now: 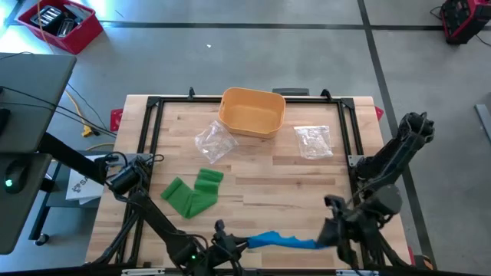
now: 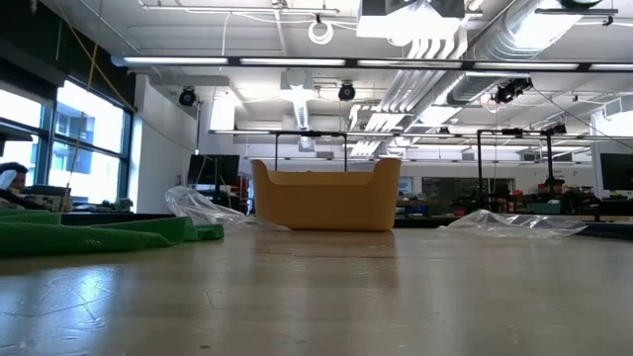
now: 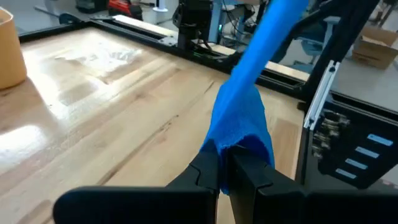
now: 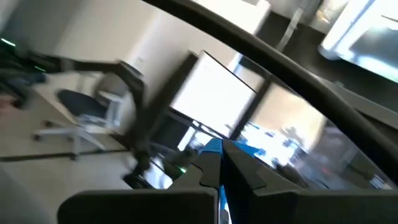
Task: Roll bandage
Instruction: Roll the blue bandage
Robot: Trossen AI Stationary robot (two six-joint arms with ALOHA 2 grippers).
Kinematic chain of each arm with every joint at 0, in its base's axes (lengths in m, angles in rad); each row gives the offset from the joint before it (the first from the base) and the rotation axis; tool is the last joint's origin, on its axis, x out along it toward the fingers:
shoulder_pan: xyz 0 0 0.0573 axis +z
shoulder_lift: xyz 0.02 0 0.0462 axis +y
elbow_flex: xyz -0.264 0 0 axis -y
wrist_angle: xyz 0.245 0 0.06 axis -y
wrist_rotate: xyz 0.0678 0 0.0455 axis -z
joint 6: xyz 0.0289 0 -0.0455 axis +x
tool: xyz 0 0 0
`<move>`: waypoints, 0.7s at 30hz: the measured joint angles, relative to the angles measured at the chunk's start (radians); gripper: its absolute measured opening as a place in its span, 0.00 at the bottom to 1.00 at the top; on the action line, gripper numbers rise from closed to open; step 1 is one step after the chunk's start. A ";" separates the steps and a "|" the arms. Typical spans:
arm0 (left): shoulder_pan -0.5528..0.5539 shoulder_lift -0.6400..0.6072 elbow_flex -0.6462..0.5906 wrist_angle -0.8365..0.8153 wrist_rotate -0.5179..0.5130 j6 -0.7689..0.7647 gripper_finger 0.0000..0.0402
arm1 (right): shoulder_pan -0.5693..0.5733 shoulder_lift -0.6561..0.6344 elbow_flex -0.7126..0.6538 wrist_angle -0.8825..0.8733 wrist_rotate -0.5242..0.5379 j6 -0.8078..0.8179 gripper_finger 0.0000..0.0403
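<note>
At the near edge of the table (image 1: 291, 192), a blue bandage (image 1: 280, 241) is stretched out between the two grippers. It hangs well above the wood, like a short blue strip pulled from both ends.

The left gripper (image 1: 230, 244) pinches one end of the bandage. In its own wrist view, the two dark fingers (image 3: 208, 177) are squeezed tight together, and the blue cloth (image 3: 239, 121) bunches up right where they bite it. From there the cloth runs away in a long band toward the other arm.

The right gripper (image 1: 326, 234) is at the other end of the blue strip, near the right front corner of the table. Its fingers (image 4: 211, 168) are pressed together too. A bit of blue shows between them, so it seems to be holding the bandage, but that view is too blurry to be sure.

Farther back on the table lies a green bandage (image 1: 192, 193), loose and folded. Behind it sits a crinkly clear plastic bag (image 1: 213, 141). A yellow tub (image 1: 252, 112) stands at the far edge, in the middle. Another clear plastic bag (image 1: 313, 141) lies to the right of the tub.
</note>
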 joint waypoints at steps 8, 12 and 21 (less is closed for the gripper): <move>0.015 0.008 0.002 -0.052 0.031 -0.084 0.03 | 0.041 -0.059 -0.001 -0.001 0.089 -0.051 0.00; 0.045 0.031 0.000 -0.022 0.076 -0.021 0.07 | 0.037 -0.075 -0.001 -0.063 0.180 -0.018 0.00; 0.135 0.136 -0.003 0.022 0.242 0.108 0.25 | -0.040 0.016 0.000 -0.200 0.196 0.248 0.00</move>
